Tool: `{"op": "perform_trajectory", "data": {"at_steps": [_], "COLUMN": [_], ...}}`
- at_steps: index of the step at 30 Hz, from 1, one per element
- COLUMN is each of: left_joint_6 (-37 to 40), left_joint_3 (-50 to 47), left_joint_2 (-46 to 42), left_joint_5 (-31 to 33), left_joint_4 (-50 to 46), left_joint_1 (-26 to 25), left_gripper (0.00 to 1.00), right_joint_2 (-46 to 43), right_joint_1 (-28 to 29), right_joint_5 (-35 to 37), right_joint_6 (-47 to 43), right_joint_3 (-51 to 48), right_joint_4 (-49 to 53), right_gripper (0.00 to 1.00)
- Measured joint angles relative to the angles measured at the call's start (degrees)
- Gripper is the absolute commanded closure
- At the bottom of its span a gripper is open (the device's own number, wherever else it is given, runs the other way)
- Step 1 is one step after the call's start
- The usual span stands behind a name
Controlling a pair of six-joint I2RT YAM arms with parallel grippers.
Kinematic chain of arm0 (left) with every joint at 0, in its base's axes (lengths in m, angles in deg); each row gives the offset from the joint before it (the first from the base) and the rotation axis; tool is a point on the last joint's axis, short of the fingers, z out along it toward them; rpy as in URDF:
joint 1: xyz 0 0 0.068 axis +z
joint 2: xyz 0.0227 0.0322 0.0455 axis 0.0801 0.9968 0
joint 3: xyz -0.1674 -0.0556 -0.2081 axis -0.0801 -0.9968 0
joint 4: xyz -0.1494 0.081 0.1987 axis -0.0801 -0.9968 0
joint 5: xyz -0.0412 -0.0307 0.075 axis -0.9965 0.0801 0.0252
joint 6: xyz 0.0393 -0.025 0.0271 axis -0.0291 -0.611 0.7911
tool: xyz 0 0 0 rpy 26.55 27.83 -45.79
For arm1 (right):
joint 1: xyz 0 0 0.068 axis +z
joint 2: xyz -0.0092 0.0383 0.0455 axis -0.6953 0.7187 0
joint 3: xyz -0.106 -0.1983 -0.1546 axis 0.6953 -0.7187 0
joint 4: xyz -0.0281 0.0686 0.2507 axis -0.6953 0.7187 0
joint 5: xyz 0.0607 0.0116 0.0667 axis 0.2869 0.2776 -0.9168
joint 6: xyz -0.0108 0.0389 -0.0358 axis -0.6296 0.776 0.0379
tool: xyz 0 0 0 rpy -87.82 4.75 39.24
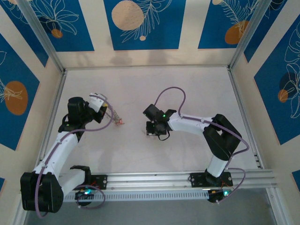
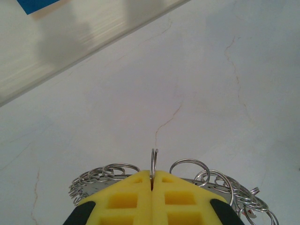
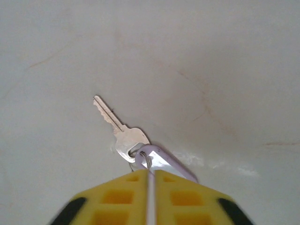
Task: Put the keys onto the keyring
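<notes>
From above, the left gripper sits over the left half of the pale table, pointing right. The keyring hangs at its tip as a small silvery tangle, with a tiny red key just beside it on the right. The right gripper is near the table's middle, well apart from the left one and pointing down. From this height I cannot tell how either pair of jaws stands

In the left wrist camera, the left gripper has its yellow fingers pressed together. They pinch one loop of the keyring, which stands upright and edge-on between them. More thin wire loops of the same bunch fan out to both sides, just behind the fingertips and above the cracked white tabletop

In the right wrist camera, the right gripper has its yellow fingers slightly apart, with a thin small ring just beyond their tips. This ring passes through the head of a silver key. The key's blade points up and to the left over the table. A whitish tag on the same ring lies just right of the key's head. I cannot tell whether the key touches the table
</notes>
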Motion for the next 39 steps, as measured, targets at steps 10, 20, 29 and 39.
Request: {"op": "perform_trajectory", "data": {"at_steps": [10, 20, 29, 39], "left_joint_6": [0.0, 0.0, 0.0, 0.0], "left_joint_3": [0.0, 0.0, 0.0, 0.0], "left_joint_2": [0.0, 0.0, 0.0, 0.0], "left_joint_5": [0.0, 0.0, 0.0, 0.0], "left_joint_4": [0.0, 0.0, 0.0, 0.0], "left_joint_1": [0.0, 0.0, 0.0, 0.0], "left_gripper": [1.0, 1.0, 1.0, 1.0], "right_joint_2": [-0.4, -0.4, 3.4, 1.9], "right_joint_1": [-2.8, -2.8, -1.0, -4.7], "right_joint_5": [-9.9, -11.2, -9.4, -3.9], "right_joint_6": [10.9, 13.3, 15.1, 7.9], "right_joint_3": [-6.0, -5.5, -2.9, -4.7], "right_joint_4": [-5.9, -7.2, -7.4, -8.0], "right_gripper": [0.73, 0.68, 0.65, 0.64]}}
